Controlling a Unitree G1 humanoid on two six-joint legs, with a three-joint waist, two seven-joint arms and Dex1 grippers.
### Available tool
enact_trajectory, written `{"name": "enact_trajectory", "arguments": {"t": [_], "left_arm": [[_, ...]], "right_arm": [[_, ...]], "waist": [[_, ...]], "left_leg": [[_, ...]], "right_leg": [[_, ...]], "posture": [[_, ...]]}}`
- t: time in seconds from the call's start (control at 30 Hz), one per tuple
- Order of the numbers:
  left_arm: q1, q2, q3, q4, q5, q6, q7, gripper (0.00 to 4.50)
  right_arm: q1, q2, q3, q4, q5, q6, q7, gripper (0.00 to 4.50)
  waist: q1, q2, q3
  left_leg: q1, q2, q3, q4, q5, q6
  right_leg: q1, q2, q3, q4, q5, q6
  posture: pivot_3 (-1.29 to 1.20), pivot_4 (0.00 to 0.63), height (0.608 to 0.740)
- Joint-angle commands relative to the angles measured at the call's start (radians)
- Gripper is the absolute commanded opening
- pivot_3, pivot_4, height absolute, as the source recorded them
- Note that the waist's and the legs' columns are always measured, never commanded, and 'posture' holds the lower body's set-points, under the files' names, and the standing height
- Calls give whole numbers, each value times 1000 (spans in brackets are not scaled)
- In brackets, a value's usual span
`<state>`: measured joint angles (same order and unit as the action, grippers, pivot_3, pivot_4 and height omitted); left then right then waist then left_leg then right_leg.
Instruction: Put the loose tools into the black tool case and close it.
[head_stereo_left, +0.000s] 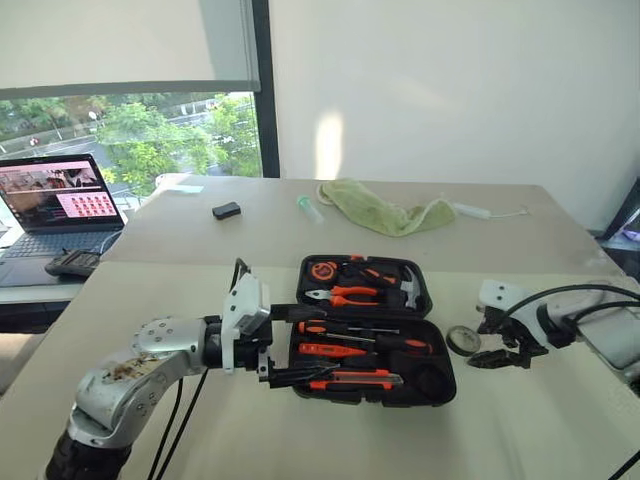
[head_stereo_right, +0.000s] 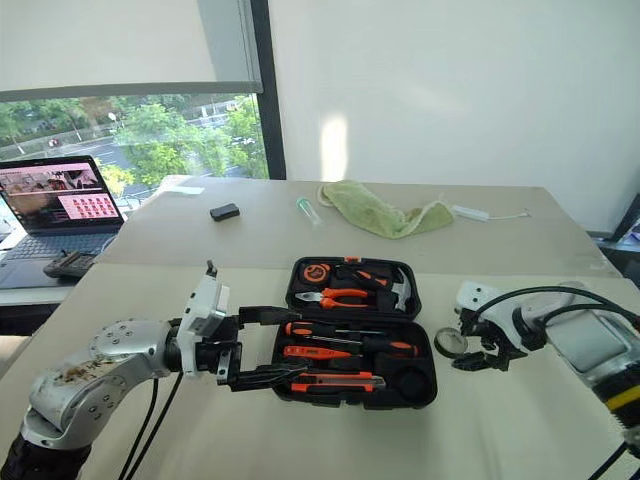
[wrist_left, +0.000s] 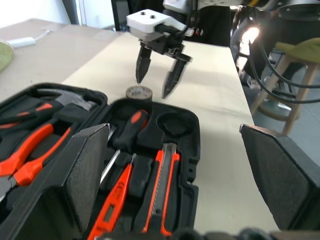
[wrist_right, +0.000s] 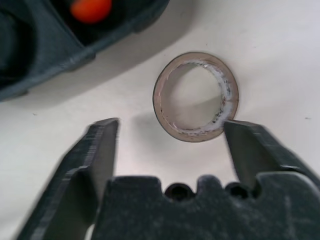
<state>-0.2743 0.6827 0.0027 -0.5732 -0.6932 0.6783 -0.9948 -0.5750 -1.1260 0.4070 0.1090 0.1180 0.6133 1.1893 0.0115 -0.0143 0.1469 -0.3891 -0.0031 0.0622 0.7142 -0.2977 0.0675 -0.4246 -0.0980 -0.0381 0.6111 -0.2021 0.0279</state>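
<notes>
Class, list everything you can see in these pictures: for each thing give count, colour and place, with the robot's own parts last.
Tool case: one, black, open, table centre.
Screwdrivers: three, black-orange, in the case.
Utility knife: one, black-orange, case's near edge.
Pliers: one, orange-handled, in the lid.
Hammer: one, steel, in the lid.
Tape roll: one, tan-brown, on the table right of the case.
Cloth: one, green, far side.
Small box: one, black, far left.
Laptop: one, open, left desk.
Left end effector: open, at the case.
Right end effector: open, above the tape roll.

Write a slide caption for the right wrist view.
Open right gripper poised over the tape roll beside the tool case.
</notes>
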Motion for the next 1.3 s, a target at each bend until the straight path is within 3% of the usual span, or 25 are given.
{"name": "enact_trajectory", "arguments": {"t": [0.03,0.23,0.27,0.47,0.67,0.83,1.1,1.3], "left_arm": [[-1,18,17,7,1,-41,-17,4500],[6,21,10,32,13,-67,-16,4500],[10,21,11,35,19,-71,-12,4500],[29,21,9,69,53,-102,-4,4500],[23,12,-14,100,82,-131,-10,4500],[30,18,-17,102,95,-143,-11,4500],[50,17,-13,91,108,-157,-5,4500],[52,19,-12,88,107,-158,-1,4500]], "right_arm": [[-34,19,-7,41,-54,-52,33,2101],[-14,23,-66,3,-46,-55,58,60],[-8,12,-89,-31,-26,-34,68,24],[5,-75,-199,-413,213,260,202,24],[71,-40,-150,-666,265,432,91,24],[115,-15,-103,-734,264,485,7,24],[144,-36,-28,-679,192,421,-39,24],[141,-37,-9,-645,157,388,-50,2036]], "waist": [[1,0,0],[1,0,0],[1,0,0],[1,7,4],[2,6,5],[5,6,5],[1,1,4],[4,0,4]], "left_leg": [[0,0,0,0,0,0],[0,0,0,0,1,-2],[0,0,0,0,1,-2],[0,1,-1,-1,-1,1],[0,2,-2,-1,-3,3],[-1,-1,-2,0,-1,0],[2,0,-1,0,-1,0],[1,-1,-1,2,-3,4]], "right_leg": [[0,0,0,0,0,0],[0,0,0,0,0,0],[0,0,0,0,0,0],[-1,-1,0,1,0,0],[0,-3,-1,0,1,-1],[-1,-8,-3,1,1,-1],[2,-6,-3,0,1,-1],[1,-7,-3,0,1,-1]], "posture": [[0,150,740],[0,150,740],[0,150,740],[0,150,740],[0,150,740],[0,150,740],[0,150,740],[0,150,740]]}}
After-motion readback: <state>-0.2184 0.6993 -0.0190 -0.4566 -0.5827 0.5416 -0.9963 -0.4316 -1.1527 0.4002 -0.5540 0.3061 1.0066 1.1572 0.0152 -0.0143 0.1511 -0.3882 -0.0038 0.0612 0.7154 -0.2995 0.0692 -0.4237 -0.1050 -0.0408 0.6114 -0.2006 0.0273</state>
